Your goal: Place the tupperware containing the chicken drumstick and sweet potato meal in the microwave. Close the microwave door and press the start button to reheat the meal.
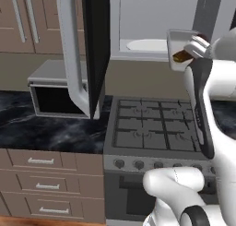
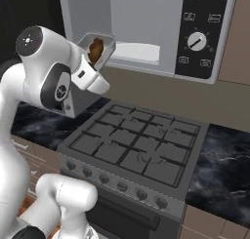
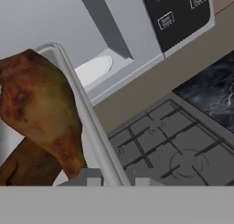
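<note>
My gripper is shut on one wall of the clear tupperware. It holds it in the air, steeply tilted, above the stove and just in front of the microwave opening. The reddish-brown chicken drumstick lies inside against the wall. A darker brown piece sits under it. The microwave door stands swung open to the left, its silver handle facing me. A white turntable shows in the cavity.
The microwave's black control panel with a round dial is right of the cavity. A gas stove lies below. A small grey box oven sits on the dark marble counter under the open door.
</note>
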Controlling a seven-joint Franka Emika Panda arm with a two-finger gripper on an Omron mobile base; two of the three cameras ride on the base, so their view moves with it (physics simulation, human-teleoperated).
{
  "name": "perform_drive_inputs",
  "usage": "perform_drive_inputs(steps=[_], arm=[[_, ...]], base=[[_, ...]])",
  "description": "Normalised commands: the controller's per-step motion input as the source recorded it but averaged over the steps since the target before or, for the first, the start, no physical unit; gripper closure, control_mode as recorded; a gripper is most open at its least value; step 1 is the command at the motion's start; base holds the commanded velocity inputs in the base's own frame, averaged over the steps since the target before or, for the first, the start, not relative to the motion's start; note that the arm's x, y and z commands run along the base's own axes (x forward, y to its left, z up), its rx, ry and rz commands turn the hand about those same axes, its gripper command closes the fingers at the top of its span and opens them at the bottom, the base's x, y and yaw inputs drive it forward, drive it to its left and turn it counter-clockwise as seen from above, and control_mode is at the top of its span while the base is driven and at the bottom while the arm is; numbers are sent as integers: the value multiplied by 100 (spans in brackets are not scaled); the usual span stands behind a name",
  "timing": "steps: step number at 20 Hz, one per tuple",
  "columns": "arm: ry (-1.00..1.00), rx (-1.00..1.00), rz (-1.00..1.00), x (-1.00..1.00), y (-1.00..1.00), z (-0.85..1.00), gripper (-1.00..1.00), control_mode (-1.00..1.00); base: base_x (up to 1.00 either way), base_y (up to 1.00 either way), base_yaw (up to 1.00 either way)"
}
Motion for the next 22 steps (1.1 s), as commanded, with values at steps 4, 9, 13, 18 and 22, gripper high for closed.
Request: perform_drive_inputs(steps=[4,9,13,18,22], arm=[[7,0,-1,55,-18,11,100,-100],[11,0,-1,54,-20,12,100,-100],[7,0,-1,52,-9,5,100,-100],[1,0,0,57,0,0,100,-100],[0,0,0,60,-1,-4,100,-100]], base=[[0,0,0],[0,0,0],[0,0,0],[0,0,0],[0,0,0]])
